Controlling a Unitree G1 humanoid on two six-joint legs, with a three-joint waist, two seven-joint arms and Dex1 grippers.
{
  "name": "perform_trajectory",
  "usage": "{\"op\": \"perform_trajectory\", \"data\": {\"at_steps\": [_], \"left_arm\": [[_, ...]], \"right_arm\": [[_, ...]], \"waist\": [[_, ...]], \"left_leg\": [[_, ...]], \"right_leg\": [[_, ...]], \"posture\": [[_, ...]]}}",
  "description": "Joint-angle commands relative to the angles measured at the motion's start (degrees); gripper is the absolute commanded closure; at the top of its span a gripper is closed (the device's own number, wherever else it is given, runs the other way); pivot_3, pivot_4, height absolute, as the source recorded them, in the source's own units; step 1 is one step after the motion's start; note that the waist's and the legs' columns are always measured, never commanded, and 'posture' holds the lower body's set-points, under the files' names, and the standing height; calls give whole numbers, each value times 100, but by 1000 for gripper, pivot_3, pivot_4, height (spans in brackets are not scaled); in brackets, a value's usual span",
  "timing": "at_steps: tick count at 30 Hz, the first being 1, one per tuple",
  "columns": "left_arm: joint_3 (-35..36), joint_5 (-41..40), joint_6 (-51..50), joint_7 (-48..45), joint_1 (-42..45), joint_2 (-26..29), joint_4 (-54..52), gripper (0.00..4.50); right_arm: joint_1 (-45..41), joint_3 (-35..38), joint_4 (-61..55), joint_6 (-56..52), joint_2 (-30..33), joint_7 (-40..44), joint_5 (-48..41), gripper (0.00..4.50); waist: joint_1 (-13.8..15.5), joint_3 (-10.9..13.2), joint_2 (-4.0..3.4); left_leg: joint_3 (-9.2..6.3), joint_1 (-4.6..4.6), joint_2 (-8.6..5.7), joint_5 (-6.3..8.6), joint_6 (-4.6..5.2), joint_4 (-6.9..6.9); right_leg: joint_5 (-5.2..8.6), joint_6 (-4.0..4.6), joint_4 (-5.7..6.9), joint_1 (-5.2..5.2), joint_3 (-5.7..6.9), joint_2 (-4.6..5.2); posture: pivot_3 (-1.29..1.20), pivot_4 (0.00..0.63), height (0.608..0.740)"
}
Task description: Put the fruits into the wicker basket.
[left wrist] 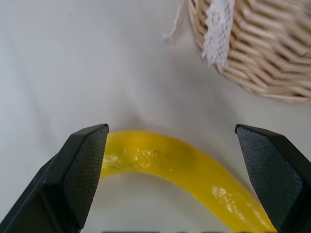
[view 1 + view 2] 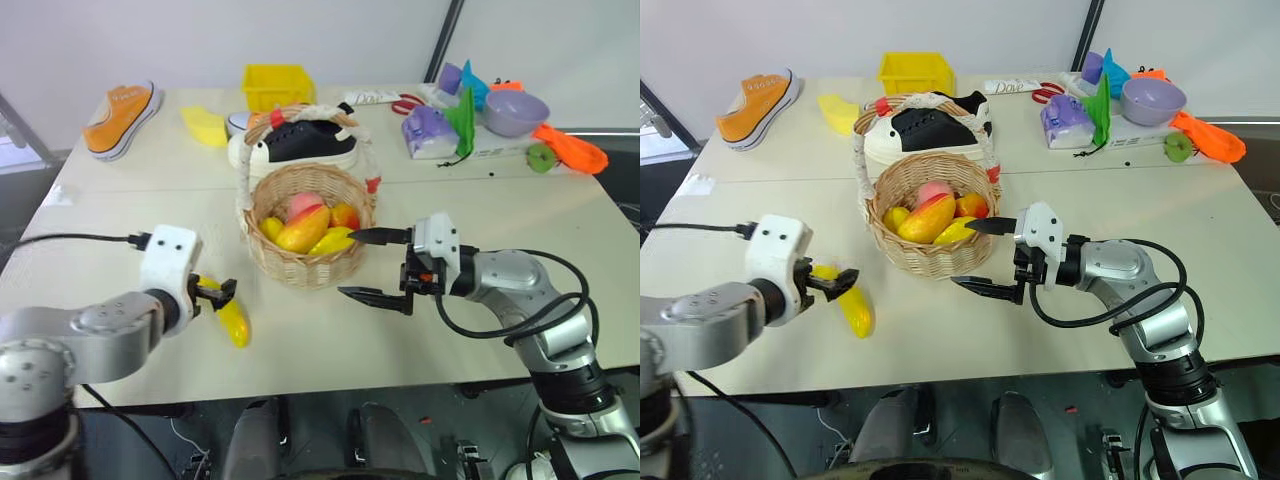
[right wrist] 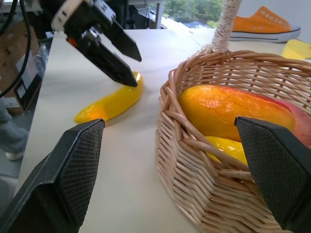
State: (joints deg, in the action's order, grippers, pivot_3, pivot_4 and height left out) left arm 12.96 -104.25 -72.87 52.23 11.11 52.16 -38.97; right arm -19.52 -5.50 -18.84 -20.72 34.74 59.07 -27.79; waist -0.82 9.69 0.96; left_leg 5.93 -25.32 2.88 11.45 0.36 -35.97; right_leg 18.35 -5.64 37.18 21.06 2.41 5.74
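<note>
Both my pincers are spread wide, holding nothing: left gripper (image 2: 215,292) hovers right over the long curved yellow toy banana (image 2: 232,322), which lies on the pale table (image 2: 120,210) between its black fingers (image 1: 82,170), not pinched. Right gripper (image 2: 375,265) points sideways, just beside the round tan woven wicker basket (image 2: 305,262). Red-and-yellow toy mango (image 2: 303,229) sits inside it with other fruit.

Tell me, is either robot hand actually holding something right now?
No. The left gripper stands open over the banana on the table; the right gripper is open beside the wicker basket.
</note>
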Motion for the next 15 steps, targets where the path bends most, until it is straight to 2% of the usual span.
{"op": "perform_trajectory", "data": {"at_steps": [1,4,7,9,15], "left_arm": [[-533,-871,1211,431,-326,782,-387,39],[-829,-875,1929,554,-838,1216,-687,39],[-1142,-875,2445,718,-1110,1398,-798,39],[-1413,-875,2621,848,-1100,1414,-767,39],[-2179,-713,2964,1228,-512,976,-375,39]], "right_arm": [[-182,-72,-23,84,-86,109,-51,0],[-293,-155,119,132,-152,216,-26,0],[-403,-217,231,171,-236,276,8,0],[-446,-237,273,184,-275,288,27,0],[-377,-198,167,171,-259,251,22,0]], "waist": [[-1,2,-2],[0,3,-4],[13,4,-5],[20,4,-7],[19,4,-8]], "left_leg": [[1,-2,-1,0,-1,0],[4,-1,-6,1,-1,2],[4,-2,-7,1,-2,4],[4,-2,-8,2,-2,4],[5,-2,-11,2,-1,4]], "right_leg": [[1,2,-2,2,0,1],[6,12,-8,0,0,4],[6,14,-9,3,1,4],[6,15,-10,4,0,5],[6,16,-14,-1,1,6]], "posture": [[0,150,733],[0,150,733],[0,150,733],[0,150,733],[0,150,733]]}}
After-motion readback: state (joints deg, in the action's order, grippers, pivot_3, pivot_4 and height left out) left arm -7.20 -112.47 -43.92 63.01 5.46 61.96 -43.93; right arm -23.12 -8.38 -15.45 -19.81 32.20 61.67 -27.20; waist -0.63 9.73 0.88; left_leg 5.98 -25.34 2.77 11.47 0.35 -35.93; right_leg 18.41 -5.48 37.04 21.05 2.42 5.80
